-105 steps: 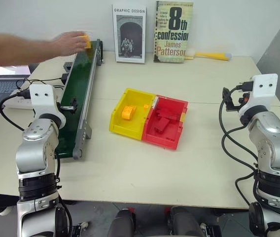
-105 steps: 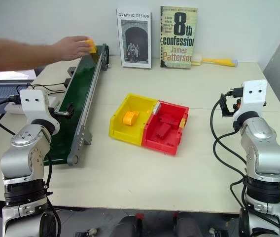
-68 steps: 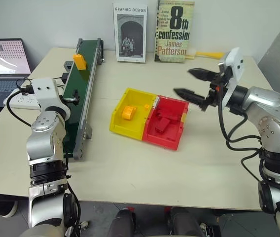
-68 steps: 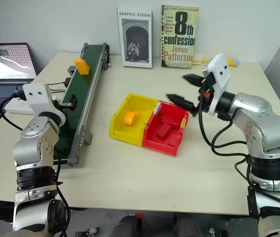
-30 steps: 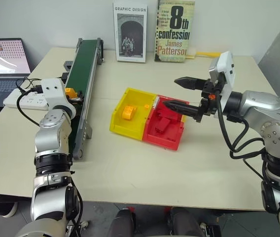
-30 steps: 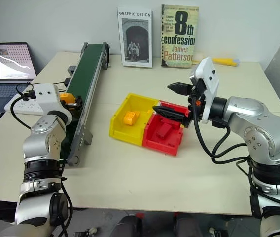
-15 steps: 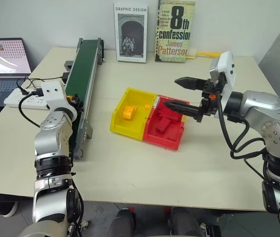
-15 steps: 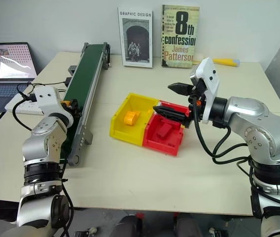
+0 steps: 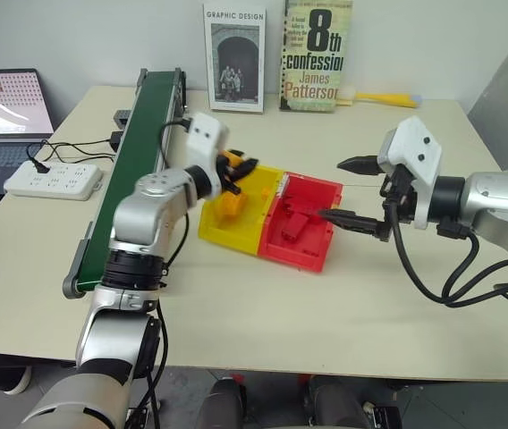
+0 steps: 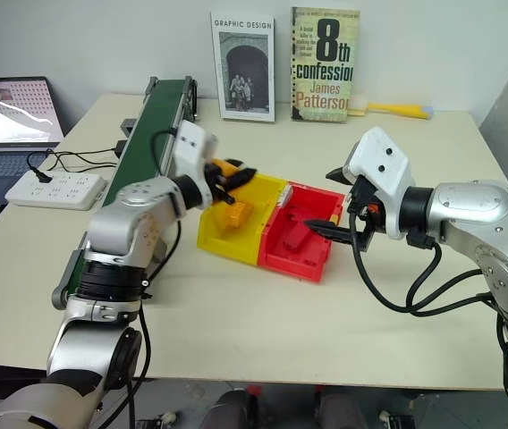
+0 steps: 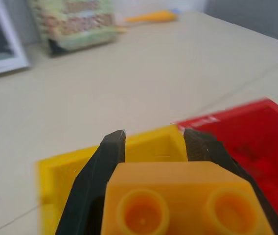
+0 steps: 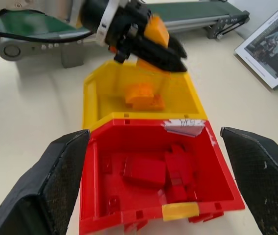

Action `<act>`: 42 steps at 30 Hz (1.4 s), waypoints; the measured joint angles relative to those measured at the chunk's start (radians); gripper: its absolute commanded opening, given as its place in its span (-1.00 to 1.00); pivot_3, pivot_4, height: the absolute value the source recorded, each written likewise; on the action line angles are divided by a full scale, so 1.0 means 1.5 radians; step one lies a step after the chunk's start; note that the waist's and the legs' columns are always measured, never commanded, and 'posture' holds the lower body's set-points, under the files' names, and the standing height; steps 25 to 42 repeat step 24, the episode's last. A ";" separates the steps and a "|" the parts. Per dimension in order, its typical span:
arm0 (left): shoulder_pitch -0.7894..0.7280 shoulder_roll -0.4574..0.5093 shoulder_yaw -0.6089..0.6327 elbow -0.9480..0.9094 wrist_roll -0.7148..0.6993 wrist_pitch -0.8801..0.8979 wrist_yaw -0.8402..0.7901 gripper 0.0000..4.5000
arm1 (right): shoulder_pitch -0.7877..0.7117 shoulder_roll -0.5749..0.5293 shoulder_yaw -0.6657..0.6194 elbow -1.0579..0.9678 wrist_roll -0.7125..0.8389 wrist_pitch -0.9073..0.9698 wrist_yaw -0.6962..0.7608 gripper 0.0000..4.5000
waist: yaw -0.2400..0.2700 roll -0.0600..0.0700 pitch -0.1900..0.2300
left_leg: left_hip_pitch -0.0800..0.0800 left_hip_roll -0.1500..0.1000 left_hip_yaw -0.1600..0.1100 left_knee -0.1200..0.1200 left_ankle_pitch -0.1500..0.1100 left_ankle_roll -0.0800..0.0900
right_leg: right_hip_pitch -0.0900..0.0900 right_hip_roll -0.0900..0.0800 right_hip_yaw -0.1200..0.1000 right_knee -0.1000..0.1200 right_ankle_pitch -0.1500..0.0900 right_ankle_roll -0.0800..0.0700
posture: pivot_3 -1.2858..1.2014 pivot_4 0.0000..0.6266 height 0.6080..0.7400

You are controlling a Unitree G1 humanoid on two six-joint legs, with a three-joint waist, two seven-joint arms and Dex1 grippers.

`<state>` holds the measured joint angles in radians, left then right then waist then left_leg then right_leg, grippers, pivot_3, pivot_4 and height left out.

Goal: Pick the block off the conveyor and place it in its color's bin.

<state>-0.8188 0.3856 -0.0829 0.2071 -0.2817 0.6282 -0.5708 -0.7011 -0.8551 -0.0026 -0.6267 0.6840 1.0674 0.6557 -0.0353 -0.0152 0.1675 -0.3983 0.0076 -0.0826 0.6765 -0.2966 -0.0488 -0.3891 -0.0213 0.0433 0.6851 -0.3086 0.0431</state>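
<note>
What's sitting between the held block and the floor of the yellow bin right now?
One orange brick already lies in the yellow bin, below the block clamped in the left end effector. Otherwise open air, per the right wrist view.

Two books lean upright against the wall at the far edge of the table. The left book, white with a dark photograph of an arched doorway, carries the heading "GRAPHIC DESIGN" across its top. The right book, greenish-yellow, reads "8th confession" in large black type, with "James Patterson" beneath it in red. A small line of print above the "8th" seems too fine to read.
</note>
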 measured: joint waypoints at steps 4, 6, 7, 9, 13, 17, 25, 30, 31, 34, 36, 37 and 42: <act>0.002 -0.001 -0.006 0.054 0.022 -0.020 -0.006 0.02 | 0.003 0.017 -0.024 -0.033 0.033 0.048 -0.035 1.00 | 0.002 0.000 0.000 | 0.000 0.000 -0.001 0.000 -0.001 0.001 | 0.000 0.000 -0.001 0.001 0.000 0.000 | 0.03 -0.52 1.00; 0.002 -0.001 -0.005 0.069 0.023 -0.032 -0.014 0.22 | 0.005 0.025 -0.038 -0.045 0.042 0.066 -0.053 1.00 | 0.004 0.000 0.000 | -0.001 0.000 -0.001 0.000 -0.001 0.001 | 0.000 0.000 -0.001 0.000 0.000 0.000 | 0.03 -0.52 1.00; 0.001 -0.001 -0.004 0.074 0.022 -0.034 -0.021 0.30 | 0.006 0.025 -0.040 -0.049 0.046 0.070 -0.060 1.00 | 0.004 0.000 0.000 | -0.001 0.000 -0.001 0.000 0.000 0.001 | 0.000 0.000 -0.001 0.000 0.000 0.000 | 0.03 -0.52 1.00; 0.001 -0.002 -0.004 0.079 0.022 -0.038 -0.033 0.47 | 0.012 0.027 -0.048 -0.052 0.056 0.081 -0.068 1.00 | 0.004 0.000 0.000 | -0.001 0.000 -0.001 0.000 0.000 0.000 | 0.000 0.000 -0.001 -0.001 0.000 0.000 | 0.03 -0.52 1.00; -0.004 0.001 0.005 0.079 0.014 -0.039 -0.054 0.86 | 0.016 0.026 -0.052 -0.050 0.056 0.081 -0.078 1.00 | 0.005 0.000 0.000 | -0.001 0.000 -0.001 0.000 0.000 0.000 | 0.000 0.000 -0.001 -0.001 0.000 0.000 | 0.03 -0.52 1.00; -0.021 0.062 0.012 0.077 0.005 -0.036 -0.112 0.99 | 0.035 0.017 -0.052 -0.038 0.051 0.060 -0.068 1.00 | 0.002 0.000 0.000 | -0.001 0.000 0.000 0.000 0.000 0.000 | 0.000 0.000 -0.001 -0.001 0.000 0.000 | 0.03 -0.52 1.00; 0.018 0.288 0.018 -0.066 -0.041 0.001 -0.350 0.99 | 0.095 -0.031 -0.056 0.061 0.027 -0.034 0.047 1.00 | 0.000 0.001 0.001 | 0.000 0.000 0.000 0.000 -0.001 0.002 | 0.000 0.001 -0.001 -0.001 0.000 0.000 | 0.03 -0.52 1.00; 0.018 0.288 0.018 -0.066 -0.041 0.001 -0.350 0.99 | 0.095 -0.031 -0.056 0.061 0.027 -0.034 0.047 1.00 | 0.000 0.001 0.001 | 0.000 0.000 0.000 0.000 -0.001 0.002 | 0.000 0.001 -0.001 -0.001 0.000 0.000 | 0.03 -0.52 1.00; 0.018 0.288 0.018 -0.066 -0.041 0.001 -0.350 0.99 | 0.095 -0.031 -0.056 0.061 0.027 -0.034 0.047 1.00 | 0.000 0.001 0.001 | 0.000 0.000 0.000 0.000 -0.001 0.002 | 0.000 0.001 -0.001 -0.001 0.000 0.000 | 0.03 -0.52 1.00; 0.018 0.288 0.018 -0.066 -0.041 0.001 -0.350 0.99 | 0.095 -0.031 -0.056 0.061 0.027 -0.034 0.047 1.00 | 0.000 0.001 0.001 | 0.000 0.000 0.000 0.000 -0.001 0.002 | 0.000 0.001 -0.001 -0.001 0.000 0.000 | 0.03 -0.52 1.00; 0.018 0.288 0.018 -0.066 -0.041 0.001 -0.350 0.99 | 0.095 -0.031 -0.056 0.061 0.027 -0.034 0.047 1.00 | 0.000 0.001 0.001 | 0.000 0.000 0.000 0.000 -0.001 0.002 | 0.000 0.001 -0.001 -0.001 0.000 0.000 | 0.03 -0.52 1.00; 0.018 0.288 0.018 -0.066 -0.041 0.001 -0.350 0.99 | 0.095 -0.031 -0.056 0.061 0.027 -0.034 0.047 1.00 | 0.000 0.001 0.001 | 0.000 0.000 0.000 0.000 -0.001 0.002 | 0.000 0.001 -0.001 -0.001 0.000 0.000 | 0.03 -0.52 1.00; 0.018 0.288 0.018 -0.066 -0.041 0.001 -0.350 0.99 | 0.095 -0.031 -0.056 0.061 0.027 -0.034 0.047 1.00 | 0.000 0.001 0.001 | 0.000 0.000 0.000 0.000 -0.001 0.002 | 0.000 0.001 -0.001 -0.001 0.000 0.000 | 0.03 -0.52 1.00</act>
